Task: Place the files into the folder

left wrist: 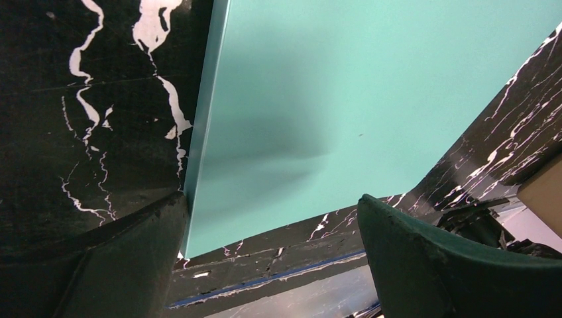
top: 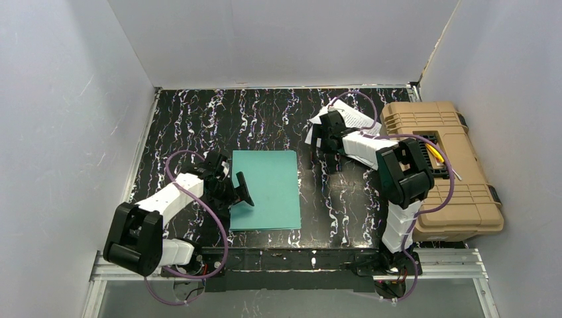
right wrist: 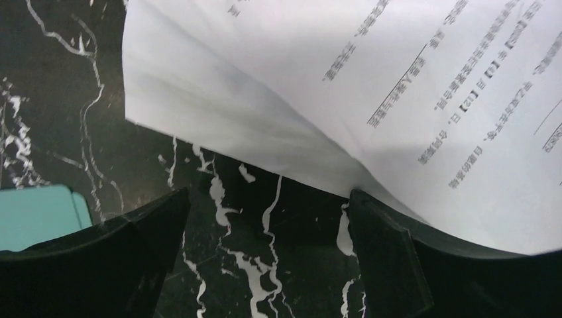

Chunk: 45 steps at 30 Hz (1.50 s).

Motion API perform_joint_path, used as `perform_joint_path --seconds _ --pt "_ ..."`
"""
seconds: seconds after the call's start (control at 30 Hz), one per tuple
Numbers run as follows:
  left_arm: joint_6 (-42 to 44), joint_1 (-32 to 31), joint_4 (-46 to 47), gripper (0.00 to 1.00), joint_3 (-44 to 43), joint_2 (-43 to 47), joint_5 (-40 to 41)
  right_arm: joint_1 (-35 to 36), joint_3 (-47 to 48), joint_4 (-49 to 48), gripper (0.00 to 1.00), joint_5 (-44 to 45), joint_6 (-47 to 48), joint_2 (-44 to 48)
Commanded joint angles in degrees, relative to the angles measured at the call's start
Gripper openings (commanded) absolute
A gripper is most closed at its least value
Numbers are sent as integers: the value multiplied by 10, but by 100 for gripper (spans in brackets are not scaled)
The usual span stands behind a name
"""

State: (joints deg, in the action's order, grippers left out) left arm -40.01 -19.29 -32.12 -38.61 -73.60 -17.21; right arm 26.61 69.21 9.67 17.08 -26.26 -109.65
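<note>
The teal folder (top: 268, 189) lies closed and flat on the black marbled table, left of the middle. My left gripper (top: 232, 182) is open at its left edge. In the left wrist view the folder (left wrist: 344, 93) fills the upper part, with one finger (left wrist: 126, 258) at its left edge and the other over its near right corner; the gripper (left wrist: 272, 225) holds nothing. The files (top: 358, 116), white printed sheets, lie at the back right beside the toolbox. My right gripper (top: 318, 132) is open at their left edge. In the right wrist view the gripper (right wrist: 268, 212) is open, and the sheets (right wrist: 397, 79) curl up over its right finger (right wrist: 391, 258).
A tan plastic toolbox (top: 444, 165) stands along the right side, with a yellow tool in its lid recess. White walls close in the table at left, back and right. A corner of the folder shows in the right wrist view (right wrist: 36, 215).
</note>
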Motion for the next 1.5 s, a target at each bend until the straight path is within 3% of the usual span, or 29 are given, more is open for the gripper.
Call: perform_joint_path --seconds 0.0,0.33,0.7,1.1,1.47 --pt "0 -27 12 98 -9 -28 -14 2 -27 47 99 -78 -2 34" --pt "-44 -113 55 97 -61 -103 5 3 -111 72 99 -126 4 195" --pt "-73 -166 83 96 -117 -177 21 6 -163 121 99 -154 7 350" --pt "-171 -170 99 93 34 -17 104 23 -195 102 99 -225 -7 387" --pt "-223 -167 144 74 103 10 135 49 -194 94 98 -229 -12 385"
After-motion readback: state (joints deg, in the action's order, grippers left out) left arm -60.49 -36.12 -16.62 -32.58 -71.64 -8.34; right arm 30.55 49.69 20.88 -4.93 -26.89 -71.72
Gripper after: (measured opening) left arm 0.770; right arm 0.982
